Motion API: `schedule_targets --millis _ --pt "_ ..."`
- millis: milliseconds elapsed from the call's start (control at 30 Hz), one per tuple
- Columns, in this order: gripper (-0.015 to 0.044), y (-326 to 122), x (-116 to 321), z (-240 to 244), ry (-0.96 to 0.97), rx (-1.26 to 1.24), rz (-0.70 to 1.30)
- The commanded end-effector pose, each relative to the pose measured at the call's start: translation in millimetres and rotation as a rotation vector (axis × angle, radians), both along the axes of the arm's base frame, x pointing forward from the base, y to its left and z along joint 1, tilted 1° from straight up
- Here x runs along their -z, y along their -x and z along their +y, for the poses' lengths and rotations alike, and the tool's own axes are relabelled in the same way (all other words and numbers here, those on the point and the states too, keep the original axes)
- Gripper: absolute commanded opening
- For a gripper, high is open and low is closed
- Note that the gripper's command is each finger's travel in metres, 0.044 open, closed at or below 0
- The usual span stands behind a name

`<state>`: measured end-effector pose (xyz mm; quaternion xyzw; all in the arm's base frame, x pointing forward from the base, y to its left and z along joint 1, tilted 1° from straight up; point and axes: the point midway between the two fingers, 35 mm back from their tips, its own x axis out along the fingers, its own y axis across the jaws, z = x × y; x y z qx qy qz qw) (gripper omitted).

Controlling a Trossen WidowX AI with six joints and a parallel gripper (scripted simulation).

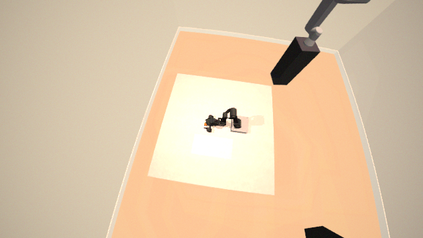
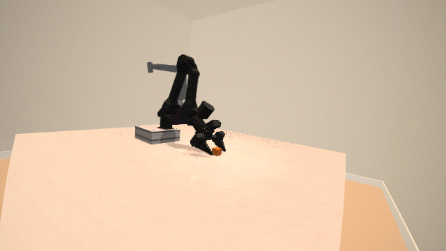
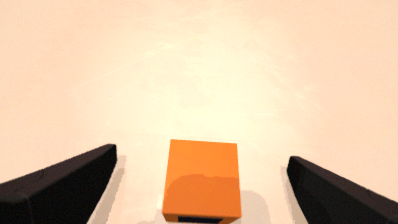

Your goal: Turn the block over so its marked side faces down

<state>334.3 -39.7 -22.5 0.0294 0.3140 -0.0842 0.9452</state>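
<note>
An orange block (image 1: 205, 124) (image 2: 217, 151) (image 3: 202, 175) rests on the pale table (image 1: 172, 158) (image 2: 139, 195) (image 3: 200, 65). In the wrist view its plain orange upper face shows. Part of the dark square mark (image 3: 200, 219) shows on the side face toward the arm, at the bottom edge of that view. My gripper (image 2: 218, 153) (image 3: 203, 157) is open and low at the table, its fingers on either side of the block with a gap at each side. The block's underside is hidden.
The arm's grey base box (image 1: 244, 127) (image 2: 152, 135) stands on the table behind the gripper. The table's right edge (image 2: 344, 167) shows in the exterior view. A dark post (image 1: 294, 61) hangs at the upper right of the top view.
</note>
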Motion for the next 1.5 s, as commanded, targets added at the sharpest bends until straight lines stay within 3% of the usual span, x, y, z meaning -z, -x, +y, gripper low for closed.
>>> schedule_targets --millis 0,167,367,800,1300,1467 --pt "0.044 -6.8 -30.4 0.3 -0.032 -0.006 0.138" --pt "0.044 7.9 -69.6 1.9 -0.058 -0.006 0.257" --pt "0.044 26.8 -78.7 3.9 -0.072 -0.005 0.348" --pt "0.044 26.3 -79.0 3.9 -0.073 -0.005 0.354" --pt "0.044 -10.3 -99.0 -1.9 -0.16 -0.009 0.849" --pt "0.044 -11.2 -100.1 -2.1 -0.165 -0.009 0.872"
